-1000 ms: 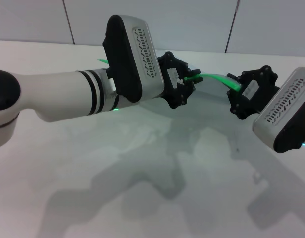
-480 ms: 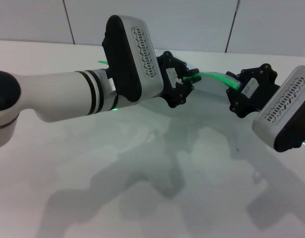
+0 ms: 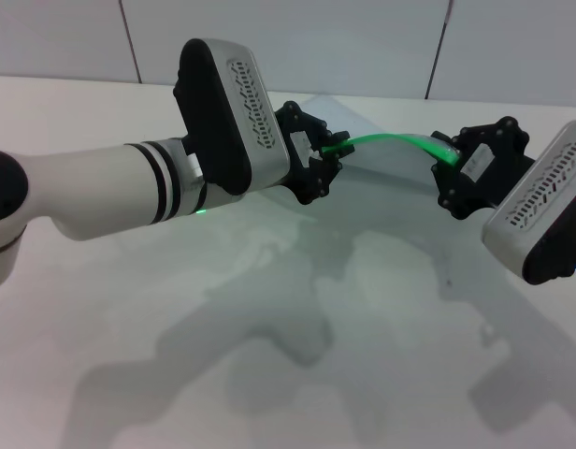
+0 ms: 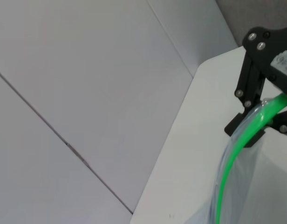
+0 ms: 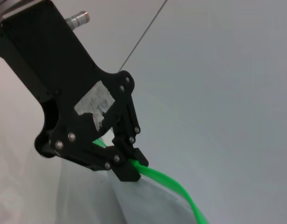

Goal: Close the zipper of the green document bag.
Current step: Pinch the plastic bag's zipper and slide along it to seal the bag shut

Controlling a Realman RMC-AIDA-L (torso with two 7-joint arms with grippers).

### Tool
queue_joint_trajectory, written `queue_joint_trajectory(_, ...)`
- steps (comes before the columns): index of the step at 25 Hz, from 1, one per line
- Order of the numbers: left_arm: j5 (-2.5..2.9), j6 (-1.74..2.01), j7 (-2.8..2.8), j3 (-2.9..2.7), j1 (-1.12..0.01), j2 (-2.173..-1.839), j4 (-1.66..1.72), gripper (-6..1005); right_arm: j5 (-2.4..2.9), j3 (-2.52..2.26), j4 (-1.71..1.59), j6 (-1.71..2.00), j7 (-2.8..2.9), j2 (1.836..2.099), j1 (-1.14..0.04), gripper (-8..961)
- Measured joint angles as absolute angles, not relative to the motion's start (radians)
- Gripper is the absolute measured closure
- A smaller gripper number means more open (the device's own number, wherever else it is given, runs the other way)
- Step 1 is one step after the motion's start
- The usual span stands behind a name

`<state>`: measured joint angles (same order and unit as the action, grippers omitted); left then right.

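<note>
The green document bag (image 3: 389,170) hangs lifted off the table between my two grippers, a translucent pale sheet. Its zipper (image 3: 381,140) arcs as a bright green strip from one gripper to the other. My left gripper (image 3: 324,152) is shut on the strip's left part; the slider tab itself is hidden between its fingers. My right gripper (image 3: 449,157) is shut on the bag's green edge at the right end. The left wrist view shows the zipper (image 4: 232,158) running up into the right gripper (image 4: 269,112). In the right wrist view, the left gripper (image 5: 129,171) pinches the zipper (image 5: 167,184) above the bag (image 5: 134,200).
The white table (image 3: 269,355) spreads below both arms, crossed by their shadows. A grey panelled wall (image 3: 363,37) rises right behind the table's far edge.
My left gripper has slid left along the zipper, so the green stretch between the grippers is longer. The right gripper has hardly moved.
</note>
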<state>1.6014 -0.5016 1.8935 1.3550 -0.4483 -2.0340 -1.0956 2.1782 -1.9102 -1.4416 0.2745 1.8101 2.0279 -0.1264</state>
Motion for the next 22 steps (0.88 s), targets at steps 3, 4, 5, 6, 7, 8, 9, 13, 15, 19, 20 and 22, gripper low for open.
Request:
queue_joint_trajectory(3,1.601,-0.502,1.894,1.355,-0.448,-2.034,-1.095,937,2.178,-1.911,-1.438,0.275,1.81,2.028,-0.126,796)
queue_joint_trajectory(4,1.601,-0.502,1.894,1.355,-0.448,-2.034,-1.095,938,2.178,-1.911,-1.438,0.275,1.81,2.028,-0.126,795)
queue_joint_trajectory(5,1.601,-0.501,1.894,1.355,-0.448,-2.034,-1.093,939,2.178,-1.911,-1.438,0.275,1.81,2.028,-0.126,793)
queue_joint_trajectory(6,1.601,-0.502,1.894,1.357,-0.448,-2.034,-1.089,939,2.178,-1.911,-1.438,0.275,1.81,2.028,-0.126,792)
queue_joint_trajectory(7,1.601,-0.501,1.894,1.359,-0.448,-2.034,-1.081,940,2.178,-1.91,-1.438,0.275,1.81,2.028,-0.126,791)
queue_joint_trajectory(8,1.601,-0.501,1.893,1.363,-0.448,-2.034,-1.073,940,2.178,-1.907,-1.438,0.275,1.81,2.028,-0.124,790)
queue_joint_trajectory(9,1.601,-0.499,1.892,1.368,-0.448,-2.034,-1.066,941,2.178,-1.905,-1.439,0.275,1.81,2.028,-0.121,789)
queue_joint_trajectory(13,1.601,-0.463,1.895,1.396,-0.435,-2.033,-1.035,944,2.178,-1.88,-1.461,0.273,1.81,2.028,-0.101,784)
queue_joint_trajectory(15,1.601,-0.436,1.897,1.411,-0.426,-2.033,-1.022,945,2.174,-1.86,-1.471,0.271,1.811,2.029,-0.091,782)
queue_joint_trajectory(19,1.586,-0.414,1.895,1.447,-0.411,-2.032,-1.001,947,2.156,-1.814,-1.49,0.256,1.812,2.031,-0.063,777)
queue_joint_trajectory(20,1.576,-0.412,1.896,1.456,-0.409,-2.031,-0.996,948,2.154,-1.807,-1.494,0.249,1.812,2.031,-0.056,776)
queue_joint_trajectory(22,1.559,-0.412,1.898,1.467,-0.406,-2.03,-0.991,949,2.153,-1.8,-1.499,0.238,1.812,2.031,-0.05,773)
